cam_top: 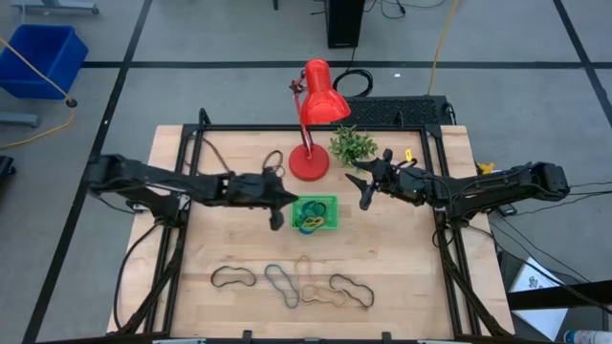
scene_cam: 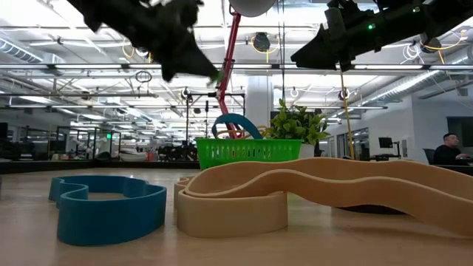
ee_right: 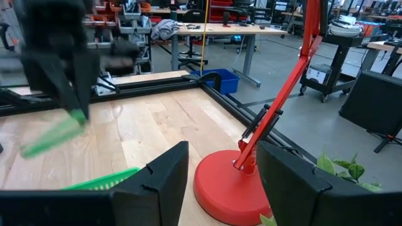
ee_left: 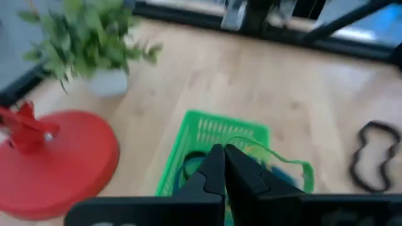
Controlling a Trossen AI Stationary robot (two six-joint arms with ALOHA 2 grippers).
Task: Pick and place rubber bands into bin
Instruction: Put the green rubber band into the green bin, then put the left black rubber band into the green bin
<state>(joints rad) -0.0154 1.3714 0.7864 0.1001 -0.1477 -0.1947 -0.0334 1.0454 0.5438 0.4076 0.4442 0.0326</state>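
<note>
The green bin (cam_top: 331,201) stands at the table's middle with blue and yellowish rubber bands (cam_top: 308,220) lying in it. My left gripper (cam_top: 290,203) hovers over the bin's left edge, shut on a green rubber band (ee_left: 300,168). More bands lie flat nearer the front edge: a black one (cam_top: 232,277), a blue one (cam_top: 280,282), a tan one (cam_top: 313,290) and another black one (cam_top: 350,290). My right gripper (cam_top: 364,190) is open and empty, raised to the right of the bin, near the lamp base. My left gripper pinches the green band between its two shut fingertips (ee_left: 221,164), coming slanting down from the table's left. The band hangs slack below the fingers as a loop (ee_right: 51,138), lifted clear above the bin (ee_left: 207,125).
A red desk lamp stands on its round base (cam_top: 308,164) just behind the bin, with its shade (cam_top: 321,96) above. A small potted plant (cam_top: 352,143) stands to the base's right. Black frame rails (cam_top: 196,182) run along the table's sides.
</note>
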